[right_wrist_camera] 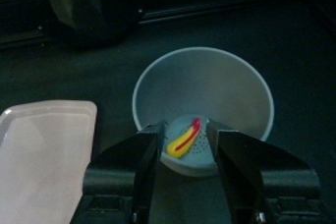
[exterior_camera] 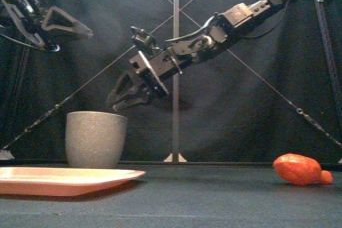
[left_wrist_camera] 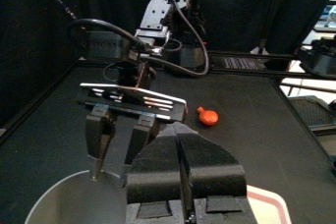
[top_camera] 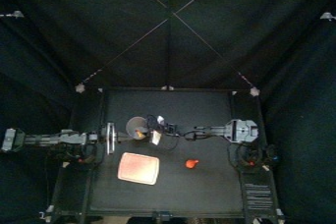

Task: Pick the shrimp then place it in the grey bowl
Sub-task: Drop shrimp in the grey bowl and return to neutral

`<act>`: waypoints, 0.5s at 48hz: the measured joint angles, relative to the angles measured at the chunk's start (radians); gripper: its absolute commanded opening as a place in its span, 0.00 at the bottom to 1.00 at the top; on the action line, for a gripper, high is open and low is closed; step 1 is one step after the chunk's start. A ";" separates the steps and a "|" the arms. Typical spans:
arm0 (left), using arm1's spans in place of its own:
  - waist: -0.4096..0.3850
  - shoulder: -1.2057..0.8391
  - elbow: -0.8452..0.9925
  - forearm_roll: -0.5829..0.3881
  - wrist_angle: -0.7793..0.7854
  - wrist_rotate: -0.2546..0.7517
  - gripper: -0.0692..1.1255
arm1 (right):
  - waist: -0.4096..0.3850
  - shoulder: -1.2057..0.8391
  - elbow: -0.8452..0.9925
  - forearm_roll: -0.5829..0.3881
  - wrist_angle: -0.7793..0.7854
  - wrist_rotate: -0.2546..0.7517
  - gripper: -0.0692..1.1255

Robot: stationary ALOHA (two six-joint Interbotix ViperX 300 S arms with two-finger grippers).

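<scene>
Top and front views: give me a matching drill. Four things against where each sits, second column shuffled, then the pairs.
Things
1. grey cup
2. pink tray
3. red toy
4. yellow-and-pink toy

Places
A. lying alone on the table, right of the tray
B. lying in the bottom of the cup
C. upright on the table, behind the tray
D. flat on the table, left of centre, toward the front

Pairs: 1-C, 2-D, 3-A, 4-B.

The left gripper rests raised at the left, open.
</scene>
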 measured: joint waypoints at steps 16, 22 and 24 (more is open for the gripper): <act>0.000 0.000 0.006 0.000 -0.003 -0.002 0.10 | 0.077 -0.179 0.207 0.009 -0.097 0.002 0.71; 0.000 0.000 0.006 -0.002 -0.006 -0.002 0.10 | 0.098 -0.238 0.305 0.029 -0.173 -0.005 0.71; 0.000 0.000 0.006 0.000 -0.006 0.000 0.10 | 0.103 -0.256 0.342 0.034 -0.204 -0.003 0.71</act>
